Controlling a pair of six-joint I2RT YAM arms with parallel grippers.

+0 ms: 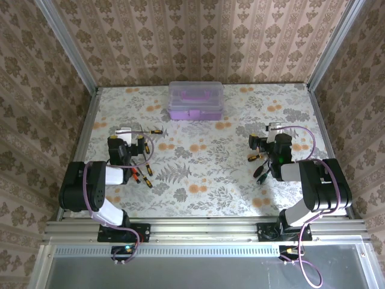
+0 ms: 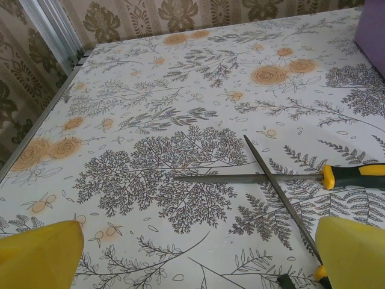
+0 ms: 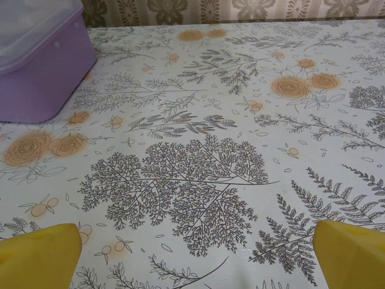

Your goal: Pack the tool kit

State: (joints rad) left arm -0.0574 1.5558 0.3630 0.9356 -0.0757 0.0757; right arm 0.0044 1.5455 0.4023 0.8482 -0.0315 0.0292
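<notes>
The tool kit's purple box (image 1: 195,100), with its clear lid down and a purple handle on top, stands at the back middle of the table. Its corner shows in the left wrist view (image 2: 373,27) and its side in the right wrist view (image 3: 36,72). Orange-and-black screwdrivers (image 1: 255,158) lie by the left arm (image 1: 139,173) and by the right arm. Two of them cross just ahead of my left gripper (image 2: 198,259), one handle (image 2: 352,176) to the right. The left gripper (image 1: 127,131) is open and empty. My right gripper (image 1: 275,128) (image 3: 195,259) is open over bare cloth.
A floral cloth covers the table (image 1: 204,150). Wallpapered walls with metal posts (image 1: 66,42) close in the left, back and right sides. One screwdriver (image 1: 151,130) lies just right of the left gripper.
</notes>
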